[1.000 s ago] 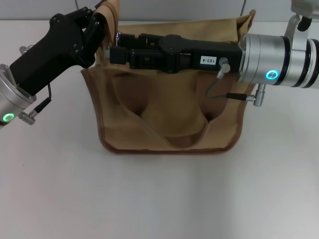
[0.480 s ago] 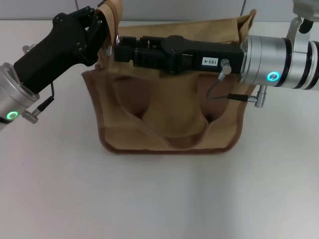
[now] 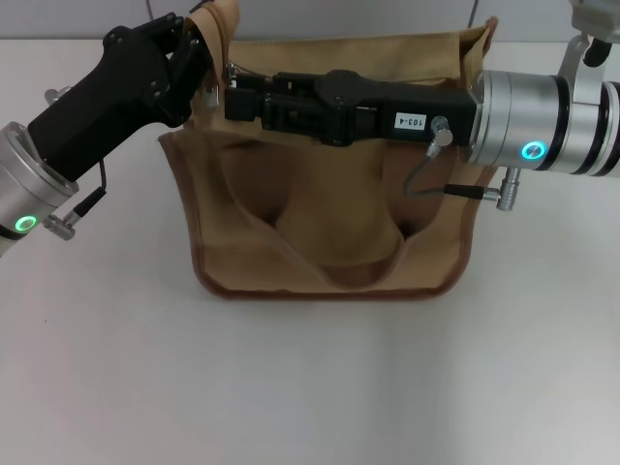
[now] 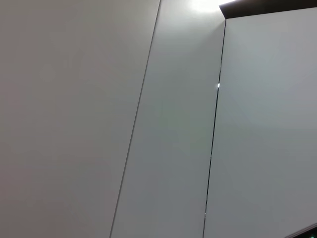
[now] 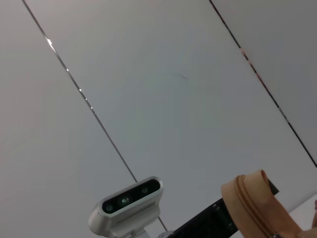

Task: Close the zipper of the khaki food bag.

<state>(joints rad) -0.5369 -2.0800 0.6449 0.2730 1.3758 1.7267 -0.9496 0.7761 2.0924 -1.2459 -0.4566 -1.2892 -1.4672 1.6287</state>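
White table [image 3: 310, 387] fills the head view, with the khaki food bag [image 3: 329, 223] standing toward its far middle, front pockets facing the camera. At the bag's far left corner the left end effector [image 3: 201, 53] is clenched on a raised loop of khaki fabric. Lying across the bag's top from the right, the right end effector [image 3: 231, 89] reaches that same corner; a small silver piece glints at its tip, but whether it is grasping or released I cannot tell.

Left wrist view shows only pale wall panels.

Right wrist view shows pale panels, a camera unit [image 5: 126, 208] and a curved tan zipper [image 5: 252, 203] edge.
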